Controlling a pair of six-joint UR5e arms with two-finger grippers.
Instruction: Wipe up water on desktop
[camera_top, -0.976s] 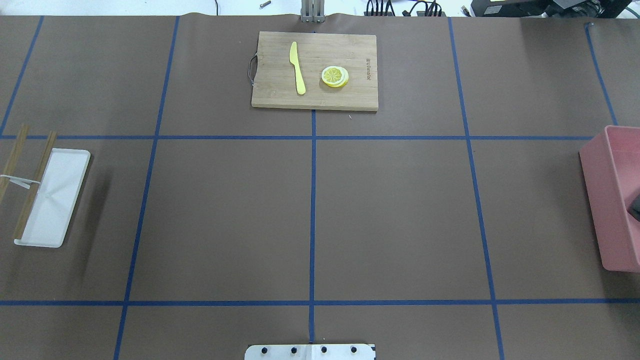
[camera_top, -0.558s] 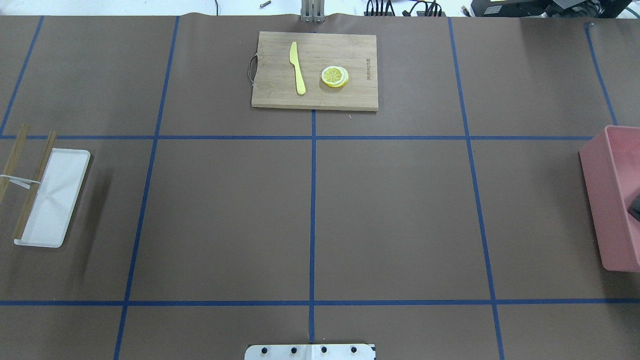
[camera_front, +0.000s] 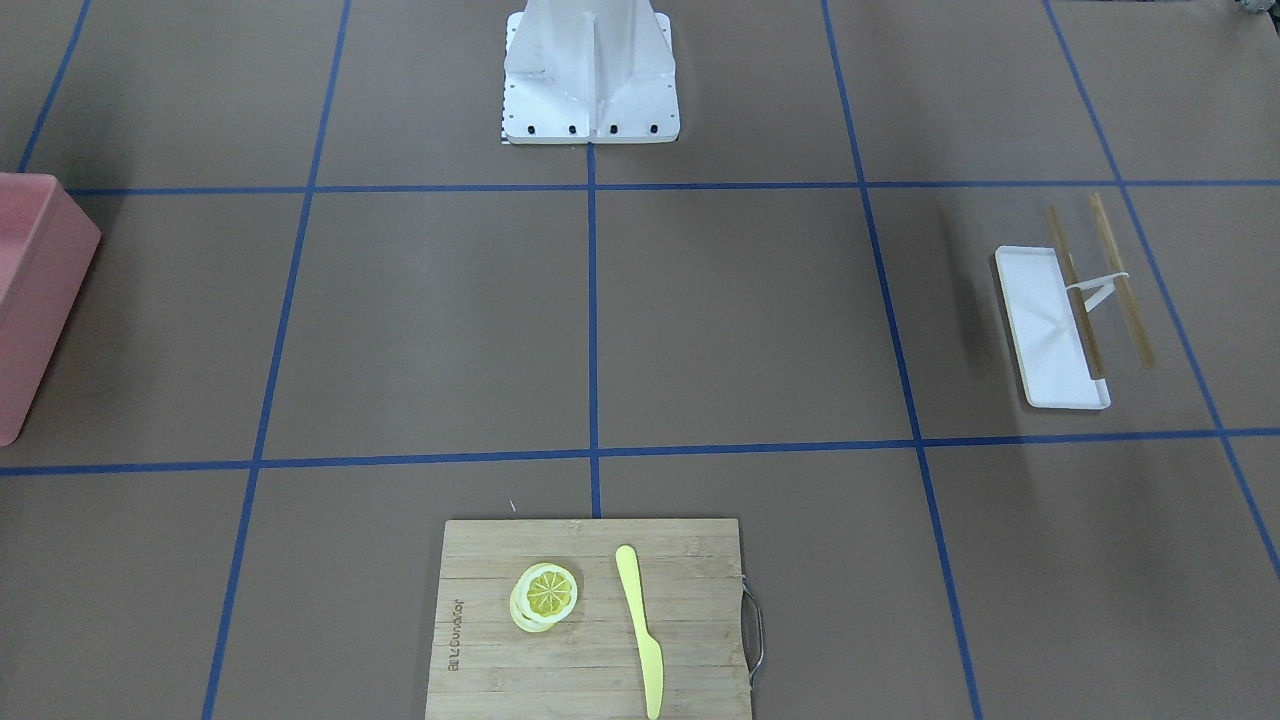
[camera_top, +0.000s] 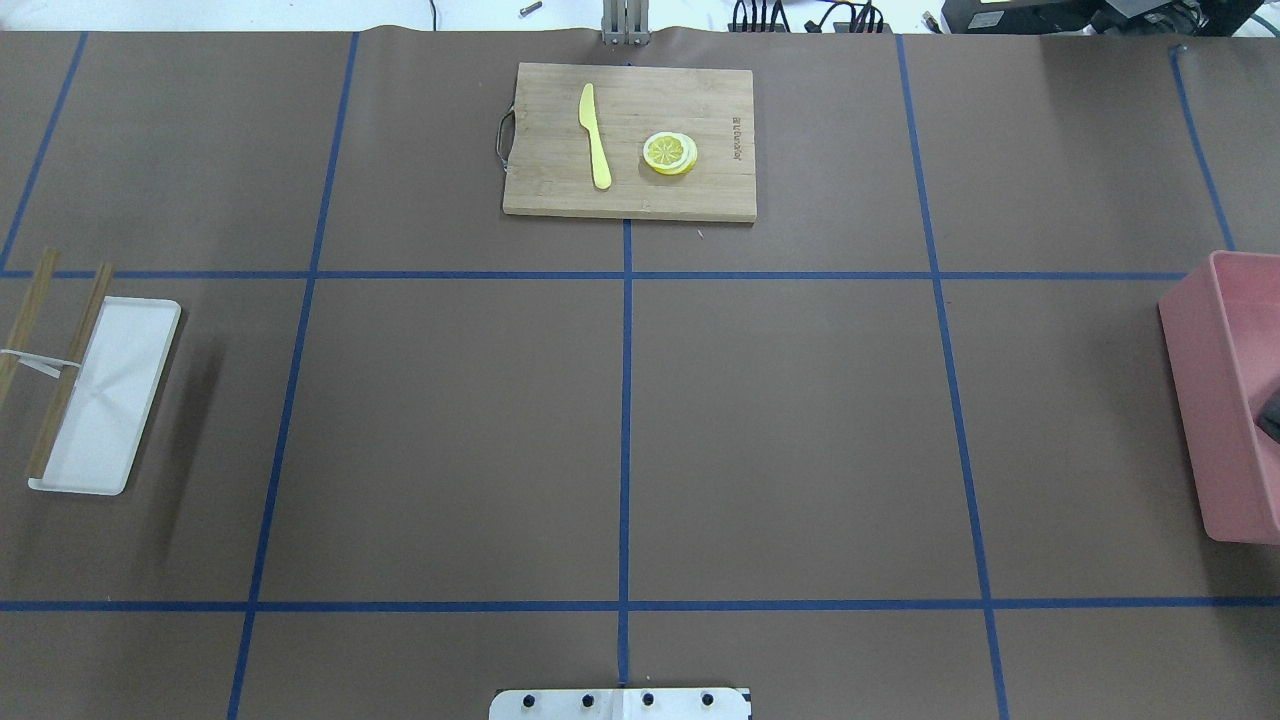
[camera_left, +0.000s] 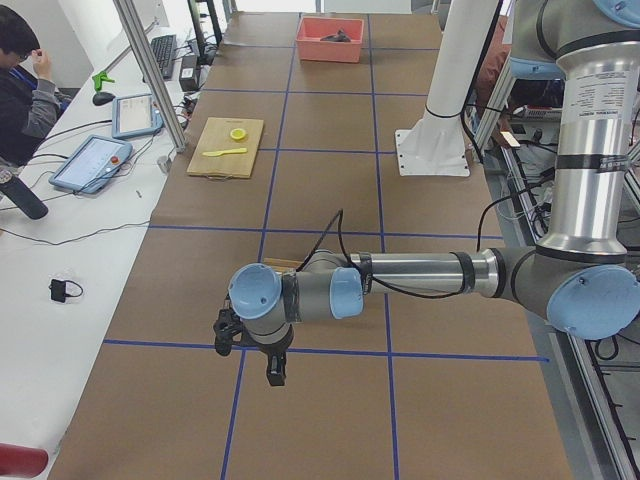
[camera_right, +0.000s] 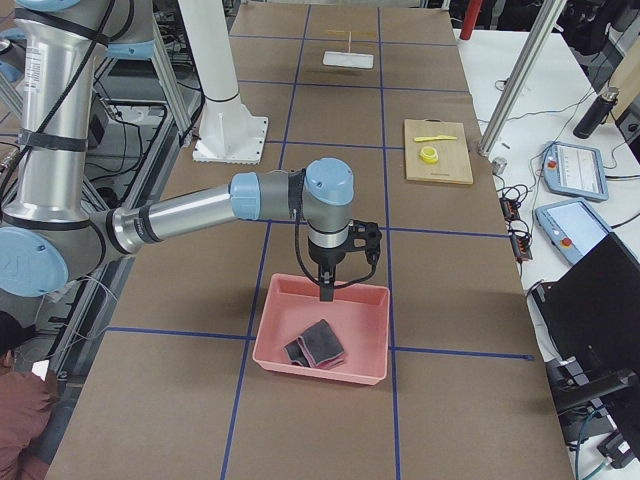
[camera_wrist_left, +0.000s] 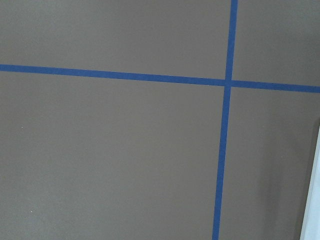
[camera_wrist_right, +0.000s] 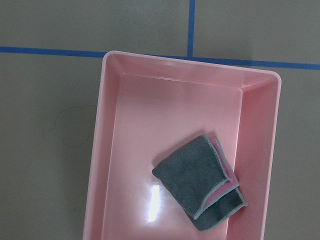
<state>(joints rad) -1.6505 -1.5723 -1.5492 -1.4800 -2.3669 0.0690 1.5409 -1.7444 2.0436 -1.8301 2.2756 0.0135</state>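
The desktop (camera_top: 800, 430) is a matte brown surface with a blue tape grid. I see no clear puddle on it. A faint curved outline (camera_wrist_right: 62, 125) shows on it beside the pink bin (camera_wrist_right: 257, 150) in the right wrist view. I cannot tell if it is water. A folded grey and pink cloth (camera_wrist_right: 200, 182) lies in the bin. My right gripper (camera_right: 335, 282) hangs above the bin. My left gripper (camera_left: 262, 362) hangs above the desktop near a tape crossing. I cannot tell whether either gripper is open or shut.
A bamboo cutting board (camera_top: 690, 100) with a yellow knife (camera_top: 595, 135) and lemon slices (camera_top: 670, 152) lies at the far middle. A white tray (camera_top: 110, 400) with two wooden sticks (camera_top: 65, 370) lies at the left. The robot's base plate (camera_top: 620, 703) is at the near edge.
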